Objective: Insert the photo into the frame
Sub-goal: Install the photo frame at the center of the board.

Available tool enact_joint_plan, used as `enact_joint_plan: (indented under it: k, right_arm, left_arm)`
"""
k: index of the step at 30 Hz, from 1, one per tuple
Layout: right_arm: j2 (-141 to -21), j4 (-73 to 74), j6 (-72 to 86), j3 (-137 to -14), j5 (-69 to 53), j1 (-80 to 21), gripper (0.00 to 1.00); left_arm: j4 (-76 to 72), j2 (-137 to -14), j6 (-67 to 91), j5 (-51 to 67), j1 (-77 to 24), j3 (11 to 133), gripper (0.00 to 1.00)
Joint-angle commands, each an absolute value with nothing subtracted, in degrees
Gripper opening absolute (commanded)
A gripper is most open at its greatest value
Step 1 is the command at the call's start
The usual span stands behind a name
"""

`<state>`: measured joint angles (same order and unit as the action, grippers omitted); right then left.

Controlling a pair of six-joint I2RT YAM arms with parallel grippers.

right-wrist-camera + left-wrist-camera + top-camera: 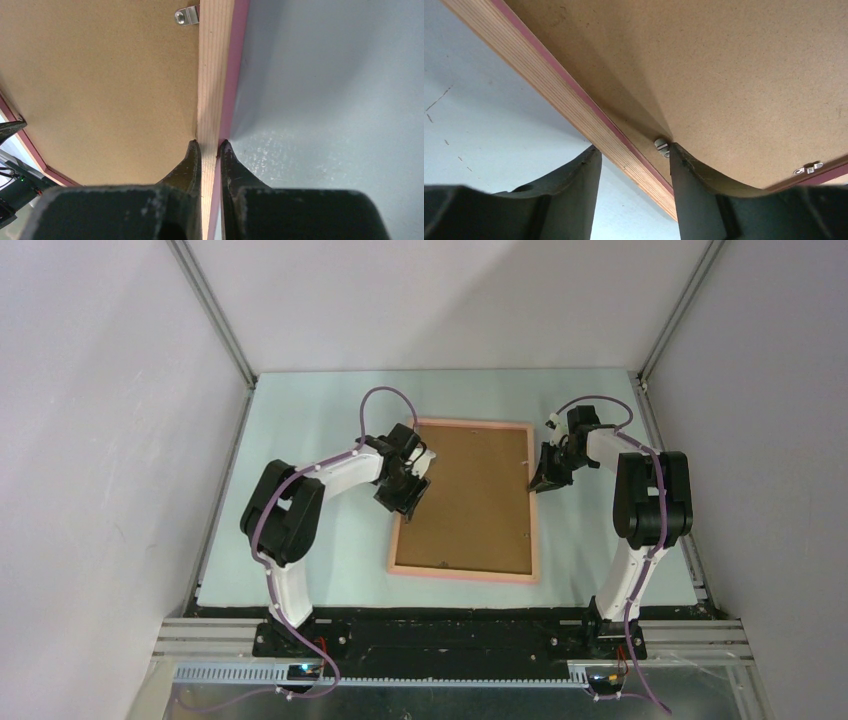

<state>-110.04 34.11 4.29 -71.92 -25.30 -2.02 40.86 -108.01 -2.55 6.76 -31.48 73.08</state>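
The salmon-pink frame lies face down on the table, its brown backing board facing up. The photo is hidden. My left gripper stands open over the frame's left rail about midway along. One finger is on the table outside the rail. The other finger sits over the edge of the backing board, beside a small grey clip. My right gripper is shut on the frame's right rail, one finger on the board side.
The pale table is walled on the left, back and right. A metal tab is on the right rail, and another tab shows at the board's far edge. Both arm bases sit at the near edge.
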Motion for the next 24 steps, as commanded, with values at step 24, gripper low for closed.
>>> enact_joint_plan:
  k: [24]
  right_arm:
    - [-109.91,31.93,3.25,-71.98,-27.11,-1.96,0.0]
  left_arm:
    - [40.61,-104.6,-4.73,9.94,-28.83,72.55,0.35]
